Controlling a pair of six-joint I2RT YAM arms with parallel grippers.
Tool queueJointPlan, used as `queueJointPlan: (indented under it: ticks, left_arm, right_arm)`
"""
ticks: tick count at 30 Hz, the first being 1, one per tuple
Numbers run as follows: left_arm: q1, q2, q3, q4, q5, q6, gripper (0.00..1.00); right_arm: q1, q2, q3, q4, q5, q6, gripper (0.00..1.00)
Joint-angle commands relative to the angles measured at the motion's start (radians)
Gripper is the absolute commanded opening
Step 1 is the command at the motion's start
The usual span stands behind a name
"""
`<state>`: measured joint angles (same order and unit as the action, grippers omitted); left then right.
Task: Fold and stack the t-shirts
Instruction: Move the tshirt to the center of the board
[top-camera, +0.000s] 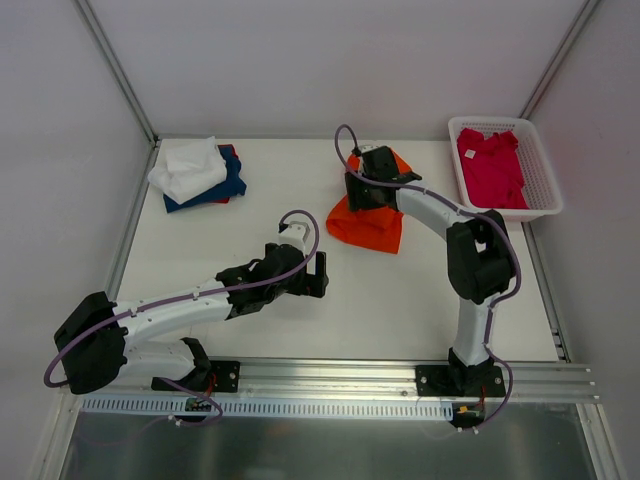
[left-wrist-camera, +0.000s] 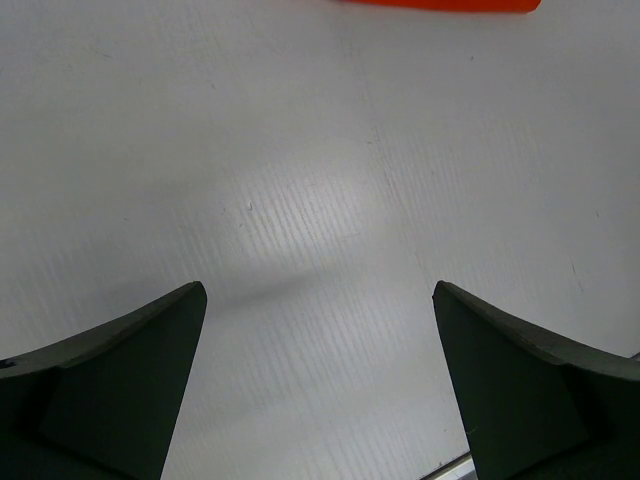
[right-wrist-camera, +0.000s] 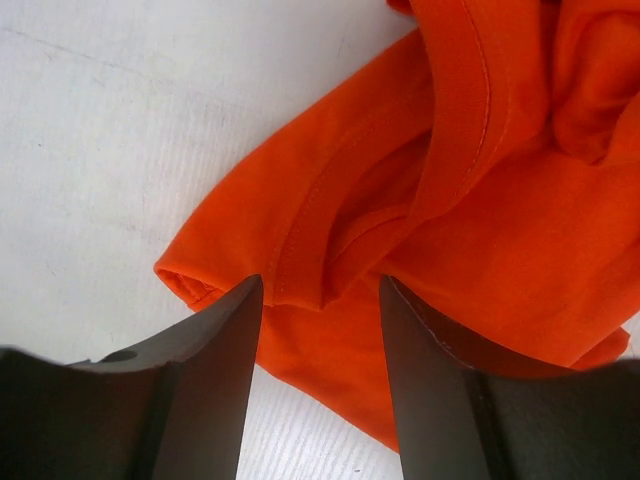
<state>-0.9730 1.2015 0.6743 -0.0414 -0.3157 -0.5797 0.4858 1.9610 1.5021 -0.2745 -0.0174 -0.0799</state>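
A bright orange t-shirt (top-camera: 368, 226) lies crumpled at the table's middle back. My right gripper (top-camera: 358, 193) is right over its far left part. In the right wrist view the gripper (right-wrist-camera: 320, 285) is open, and its jaws straddle a raised fold of the orange t-shirt (right-wrist-camera: 480, 200). My left gripper (top-camera: 318, 274) is open and empty over bare table, in front and left of the shirt. In the left wrist view the gripper (left-wrist-camera: 320, 290) shows only table, with the orange shirt's edge (left-wrist-camera: 440, 3) at the top. A white t-shirt (top-camera: 188, 167) lies on a navy one (top-camera: 222, 187) at the back left.
A white mesh basket (top-camera: 547, 190) at the back right holds a crimson-pink t-shirt (top-camera: 490, 165). A sliver of red cloth (top-camera: 224, 200) shows under the navy shirt. Walls enclose the table on three sides. A metal rail (top-camera: 330, 375) runs along the near edge.
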Motion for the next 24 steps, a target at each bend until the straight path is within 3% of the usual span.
queueJointPlan:
  ticks: [1, 24]
  left_arm:
    - [0.010, -0.025, 0.008, 0.014, -0.005, 0.023, 0.99]
    - [0.010, 0.013, 0.028, 0.017, 0.003, 0.020, 0.99]
  right_arm:
    - [-0.003, 0.019, -0.020, 0.023, -0.032, -0.009, 0.53]
    - [-0.003, 0.024, -0.065, 0.077, -0.070, 0.029, 0.52]
